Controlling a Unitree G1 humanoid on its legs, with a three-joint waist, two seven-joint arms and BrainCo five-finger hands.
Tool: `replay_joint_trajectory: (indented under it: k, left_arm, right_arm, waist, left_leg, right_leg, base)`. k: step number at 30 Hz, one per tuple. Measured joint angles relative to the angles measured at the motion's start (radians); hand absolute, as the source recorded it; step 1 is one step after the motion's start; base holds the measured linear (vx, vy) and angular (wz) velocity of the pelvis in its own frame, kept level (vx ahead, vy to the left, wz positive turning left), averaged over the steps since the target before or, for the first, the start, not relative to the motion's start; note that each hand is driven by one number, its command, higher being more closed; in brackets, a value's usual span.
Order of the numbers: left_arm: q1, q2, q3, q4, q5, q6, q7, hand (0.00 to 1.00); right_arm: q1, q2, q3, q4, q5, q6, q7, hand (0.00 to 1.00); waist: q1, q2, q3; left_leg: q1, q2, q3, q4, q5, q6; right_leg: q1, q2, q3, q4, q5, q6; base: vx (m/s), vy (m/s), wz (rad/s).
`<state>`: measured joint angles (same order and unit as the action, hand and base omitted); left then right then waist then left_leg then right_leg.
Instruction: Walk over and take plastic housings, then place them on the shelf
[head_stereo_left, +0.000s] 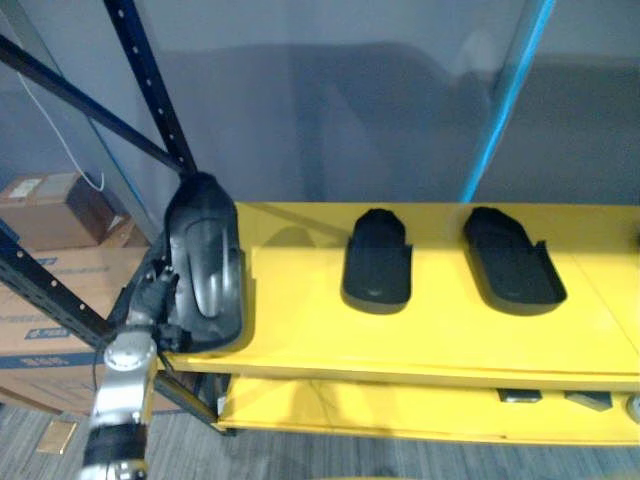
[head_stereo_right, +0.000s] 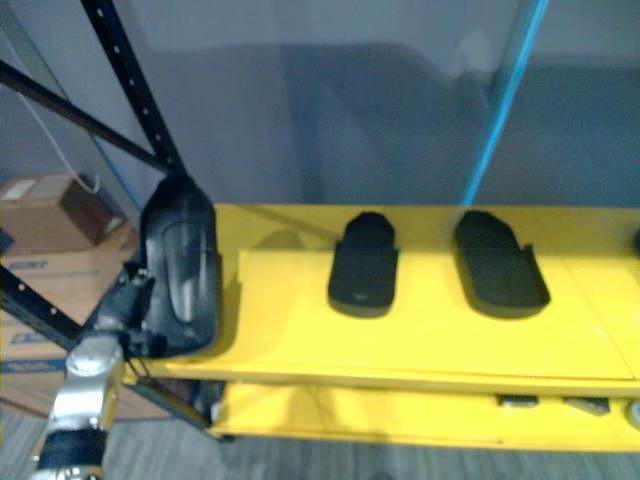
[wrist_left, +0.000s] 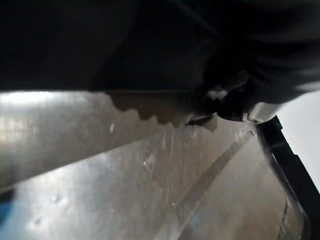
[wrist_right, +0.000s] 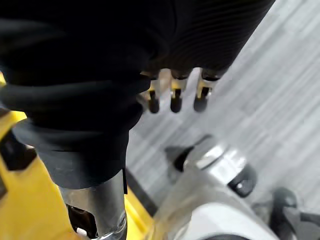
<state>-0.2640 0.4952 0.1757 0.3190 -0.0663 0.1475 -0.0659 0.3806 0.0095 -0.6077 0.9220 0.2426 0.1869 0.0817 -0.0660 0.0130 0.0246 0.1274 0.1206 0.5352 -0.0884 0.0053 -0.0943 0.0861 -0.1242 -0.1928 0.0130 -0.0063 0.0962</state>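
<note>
Cardboard boxes (head_stereo_left: 45, 212) sit stacked just left of my left robot hand (head_stereo_left: 157, 292). Dark blue rack struts (head_stereo_left: 149, 80) cross above it, and a light blue post (head_stereo_left: 507, 100) stands well off to its right. Grey plank floor (wrist_right: 270, 85) lies below my right robot hand (wrist_right: 174, 94).

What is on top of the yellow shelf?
The middle housing and right housing lie flat on the yellow shelf; the left housing stands at its edge, hiding the fingers of the left robot hand.

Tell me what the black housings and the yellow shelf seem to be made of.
The housings: likely moulded plastic, black and semi-gloss, with soft highlights on rounded contours. The shelf: probably painted sheet metal, judging by its smooth yellow coat, light sheen and thin front lip.
</note>
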Motion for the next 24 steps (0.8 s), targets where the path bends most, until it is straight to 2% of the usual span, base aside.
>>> replay_joint_trajectory:
  k: [1,3,7,12,14,16,21,24]
  left_arm:
    - [-0.031,0.024,-0.010,0.040,0.007,-0.004,-0.022,1.00]
    - [-0.062,0.064,-0.035,0.103,0.012,-0.004,-0.043,1.00]
    - [-0.119,0.120,-0.078,0.184,0.080,-0.005,-0.117,1.00]
    - [-0.163,0.129,-0.092,0.234,0.108,0.008,-0.196,1.00]
    - [-0.192,0.132,-0.119,0.266,0.116,0.033,-0.242,1.00]
    - [-0.212,0.132,-0.127,0.302,0.116,0.039,-0.265,1.00]
    - [-0.251,0.132,-0.151,0.352,0.110,0.083,-0.268,1.00]
    - [-0.252,0.132,-0.150,0.402,0.105,0.126,-0.255,1.00]
  right_arm:
    - [-0.003,-0.011,-0.002,0.002,-0.001,0.021,0.033,0.00]
    - [-0.009,-0.017,-0.020,0.002,-0.003,0.032,0.069,0.00]
    - [-0.017,-0.018,-0.031,0.002,-0.003,0.035,0.095,0.00]
    - [-0.025,-0.025,-0.039,0.002,-0.014,0.036,0.098,0.00]
    - [-0.032,-0.036,-0.039,0.002,-0.023,0.038,0.098,0.00]
    - [-0.036,-0.042,-0.039,0.001,-0.023,0.038,0.098,0.00]
    - [-0.037,-0.044,-0.042,0.002,-0.023,0.036,0.098,0.00]
    - [-0.040,-0.041,-0.049,0.002,-0.023,0.035,0.098,0.00]
  waist:
    - [0.002,0.000,0.001]
    - [0.001,0.007,0.003]
    - [0.001,0.023,0.012]
    - [-0.001,0.041,0.024]
    - [-0.002,0.048,0.029]
    - [-0.004,0.049,0.030]
    - [-0.012,0.037,0.046]
    - [-0.031,0.036,0.056]
  left_leg:
    - [0.003,-0.003,0.001,0.000,0.004,0.002]
    - [0.011,-0.009,0.005,0.000,0.008,-0.001]
    - [0.014,-0.018,0.007,0.000,0.010,0.001]
    - [0.014,-0.024,0.007,-0.001,0.015,0.004]
    - [0.013,-0.023,0.004,-0.001,0.016,0.003]
    - [0.010,-0.023,0.006,-0.001,0.016,0.003]
    - [0.007,-0.024,0.006,-0.001,0.016,0.003]
    - [-0.002,-0.025,0.006,0.000,0.016,0.003]
  right_leg:
    - [0.000,-0.002,-0.001,-0.001,0.000,0.000]
    - [0.003,-0.005,0.000,0.000,-0.001,-0.001]
    - [0.001,-0.011,-0.001,-0.006,-0.002,-0.002]
    - [0.000,-0.010,-0.001,-0.007,-0.005,-0.006]
    - [-0.004,-0.012,-0.001,-0.007,-0.009,-0.012]
    - [-0.012,-0.012,0.000,-0.006,-0.010,-0.012]
    - [-0.015,-0.013,0.001,-0.006,-0.011,-0.011]
    - [-0.021,-0.010,0.001,-0.006,-0.009,-0.009]
  base:
    - [0.03,0.024,0.01]
    - [0.02,0.021,-0.08]
    - [0.00,0.004,-0.01]
    - [-0.04,-0.012,-0.01]
    - [-0.03,-0.014,-0.03]
    - [-0.02,-0.010,-0.05]
    - [0.00,0.000,0.00]
    - [0.02,0.001,-0.01]
